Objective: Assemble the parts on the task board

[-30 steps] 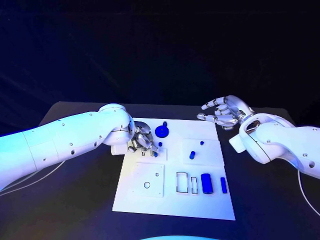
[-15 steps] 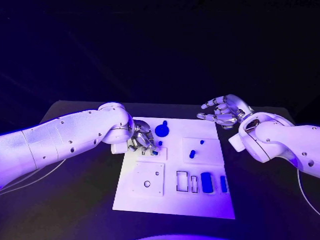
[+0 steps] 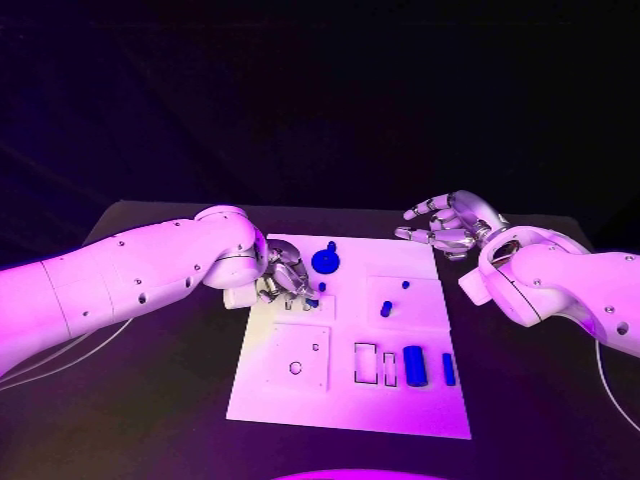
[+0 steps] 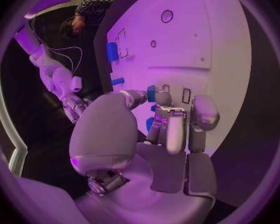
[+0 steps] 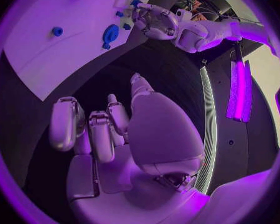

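The white task board (image 3: 346, 400) lies mid-table. My left hand (image 3: 283, 279) rests over its far left part, fingers curled down, thumb and a finger pinching a small blue part (image 4: 151, 93) above the board (image 4: 196, 35). A round blue part with a knob (image 3: 325, 262) sits just beyond that hand. Two small blue pegs (image 3: 387, 308) stand in the right middle panel. Two blue blocks (image 3: 414, 365) lie near the front right. My right hand (image 3: 443, 226) hovers off the board's far right corner, fingers spread, holding nothing; the right wrist view shows it (image 5: 102, 129) above bare table.
A square panel with small holes (image 3: 300, 357) takes up the board's near left, and open rectangular slots (image 3: 363, 363) lie beside the blue blocks. Black table (image 3: 147, 400) surrounds the board on all sides. A thin cable (image 3: 61, 355) trails under my left arm.
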Motion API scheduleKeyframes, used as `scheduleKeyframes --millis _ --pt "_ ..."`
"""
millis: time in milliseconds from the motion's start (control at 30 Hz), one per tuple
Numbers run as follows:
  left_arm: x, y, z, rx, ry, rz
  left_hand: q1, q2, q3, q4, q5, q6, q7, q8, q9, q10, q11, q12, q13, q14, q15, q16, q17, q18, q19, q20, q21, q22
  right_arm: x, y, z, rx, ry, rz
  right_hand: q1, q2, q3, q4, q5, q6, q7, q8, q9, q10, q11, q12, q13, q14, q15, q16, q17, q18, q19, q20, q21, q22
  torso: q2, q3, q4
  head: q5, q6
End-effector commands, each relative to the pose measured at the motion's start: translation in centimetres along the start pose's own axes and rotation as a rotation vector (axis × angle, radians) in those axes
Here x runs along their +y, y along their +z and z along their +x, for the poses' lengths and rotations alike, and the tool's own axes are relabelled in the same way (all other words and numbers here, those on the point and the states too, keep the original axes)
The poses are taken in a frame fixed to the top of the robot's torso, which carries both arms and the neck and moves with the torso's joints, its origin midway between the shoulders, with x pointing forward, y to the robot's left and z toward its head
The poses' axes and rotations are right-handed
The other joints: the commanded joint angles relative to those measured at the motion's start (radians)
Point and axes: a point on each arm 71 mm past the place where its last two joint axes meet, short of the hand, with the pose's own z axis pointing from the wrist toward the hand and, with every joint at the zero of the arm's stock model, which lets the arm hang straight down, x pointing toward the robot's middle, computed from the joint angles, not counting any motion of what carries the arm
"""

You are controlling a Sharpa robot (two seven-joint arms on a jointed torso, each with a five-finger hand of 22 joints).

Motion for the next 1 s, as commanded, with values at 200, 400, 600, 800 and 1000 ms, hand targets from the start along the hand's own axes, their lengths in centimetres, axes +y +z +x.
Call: scheduleKeyframes --millis 200,400,600,800,1000 --pt "0.14 -0.58 -0.37 -0.062 -0.040 0.042 -0.059 -0.037 0.256 -0.252 0.100 0.047 -0.015 0.010 0.016 0.057 -0.013 0.019 0.027 0.089 -0.021 0.031 0.214 -0.027 0.038 -0.011 0.027 0.048 -0.04 -0.02 0.13 0.017 -0.010 -0.005 0.000 0.008 0.008 -0.001 -0.005 0.006 -0.001 0.007 0.001 -0.004 -0.004 0.004 -0.001 0.081 0.000 -0.005 0.168 0.016 -0.005 0.000 -0.006 0.022 -0.001 0.0004 0.0012 -0.001 0.000" --pt "0.10 -0.77 -0.41 -0.094 0.000 0.037 -0.082 -0.051 0.265 -0.273 0.156 0.067 -0.023 0.010 0.022 0.086 -0.021 0.029 0.046 0.095 -0.028 0.042 0.230 -0.031 0.052 -0.019 0.037 0.067 -0.10 -0.02 0.13 0.017 -0.010 -0.003 0.000 0.008 0.008 -0.001 -0.005 0.006 -0.001 0.007 0.001 -0.004 -0.004 0.004 -0.001 0.081 0.000 -0.005 0.168 0.016 -0.005 0.000 -0.006 0.022 -0.001 0.0010 0.0018 0.002 -0.003" --pt "-0.16 -0.81 -0.27 -0.124 0.092 0.008 -0.090 -0.053 0.268 -0.280 0.177 0.073 -0.026 0.009 0.024 0.094 -0.023 0.031 0.050 0.096 -0.031 0.044 0.232 -0.032 0.055 -0.021 0.039 0.071 -0.14 -0.02 0.15 0.017 -0.010 -0.002 0.000 0.008 0.008 -0.001 -0.005 0.006 -0.001 0.007 0.001 -0.004 -0.004 0.004 -0.001 0.081 0.000 -0.005 0.168 0.016 -0.005 0.000 -0.006 0.022 -0.001 0.0011 -0.0002 0.007 -0.005" --pt "-0.42 -0.83 -0.24 -0.160 0.160 -0.008 -0.091 -0.054 0.268 -0.283 0.182 0.075 -0.026 0.009 0.025 0.097 -0.024 0.033 0.053 0.096 -0.031 0.044 0.233 -0.033 0.057 -0.021 0.041 0.075 -0.17 -0.03 0.11 0.015 -0.009 -0.003 -0.002 0.009 0.008 -0.001 -0.006 0.005 -0.001 0.007 0.001 -0.014 -0.004 -0.006 -0.013 0.080 0.000 -0.007 0.161 0.018 -0.009 -0.001 -0.013 0.017 -0.001 0.0018 0.0003 0.009 -0.005" --pt "-0.75 -0.85 -0.01 -0.193 0.185 -0.006 -0.093 -0.056 0.268 -0.286 0.188 0.078 -0.027 0.009 0.025 0.102 -0.025 0.036 0.058 0.096 -0.032 0.044 0.233 -0.034 0.061 -0.022 0.044 0.082 -0.14 -0.02 0.13 0.014 -0.008 -0.004 -0.003 0.011 0.009 -0.002 -0.006 0.003 -0.001 0.008 0.000 -0.035 -0.005 -0.025 -0.038 0.076 0.000 -0.012 0.147 0.021 -0.015 -0.001 -0.025 0.008 0.000 0.0010 -0.0003 0.011 -0.004"
